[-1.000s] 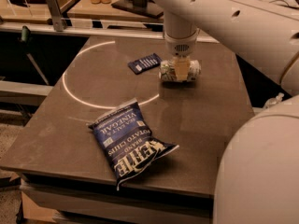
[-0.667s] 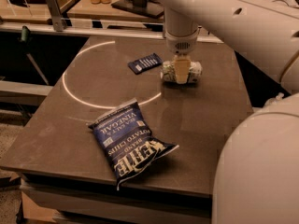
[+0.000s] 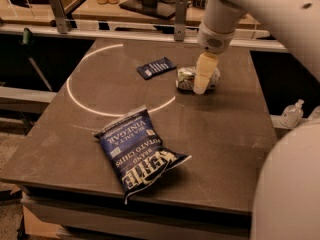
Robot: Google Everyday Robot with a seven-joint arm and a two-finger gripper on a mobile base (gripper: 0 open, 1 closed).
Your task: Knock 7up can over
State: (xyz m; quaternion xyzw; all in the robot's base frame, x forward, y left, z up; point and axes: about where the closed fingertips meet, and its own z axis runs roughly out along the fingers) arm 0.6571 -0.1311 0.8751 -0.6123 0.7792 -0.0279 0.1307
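Note:
The 7up can (image 3: 186,78) lies on its side on the dark table (image 3: 225,134), at the back right, just outside the white circle line. It shows a green and white label. My gripper (image 3: 202,78) hangs down from the white arm's wrist (image 3: 216,38) and slants across the front of the can's right half, hiding that part. Its tip is low, near the table surface by the can.
A blue chip bag (image 3: 140,154) lies flat at the table's front middle. A small flat dark-blue packet (image 3: 156,67) lies left of the can. A metal rail (image 3: 100,33) runs behind the table. A small clear bottle (image 3: 291,114) stands off the right edge.
The arm's wrist has shifted to the right, and the gripper now slants down across the can. The can lies in about the same spot. The chip bag and packet have not moved.

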